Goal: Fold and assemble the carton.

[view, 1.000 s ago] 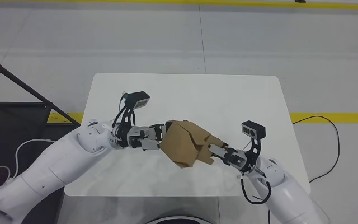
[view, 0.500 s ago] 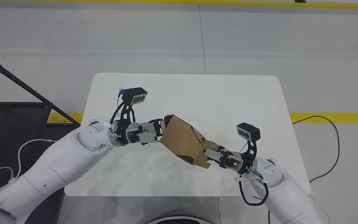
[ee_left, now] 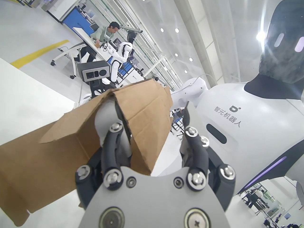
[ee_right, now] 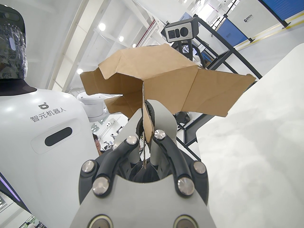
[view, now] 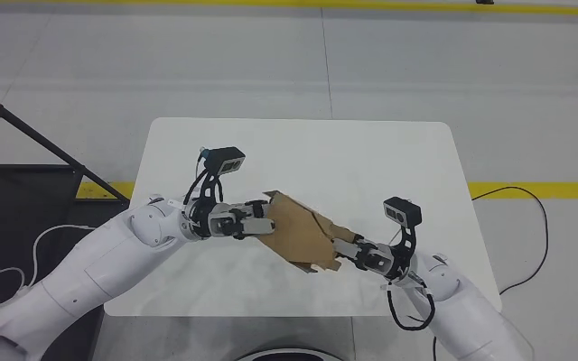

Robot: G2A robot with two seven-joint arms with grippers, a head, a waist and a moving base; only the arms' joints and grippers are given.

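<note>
Top view: one brown corrugated cardboard carton (view: 302,236), partly folded, hangs over the white rounded table (view: 361,153) between my two grippers, with my left gripper (view: 262,223) at one end and my right gripper (view: 346,253) at the other. Left wrist view: my jaws stand apart with a carton panel between them, one finger (ee_left: 104,119) tucked behind a flap. Right wrist view: my jaws are clamped on a thin flap edge of the carton.

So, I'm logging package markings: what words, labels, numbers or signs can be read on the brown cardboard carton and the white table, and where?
On the brown cardboard carton: none; every face that shows is plain board.
On the white table: none.
</note>
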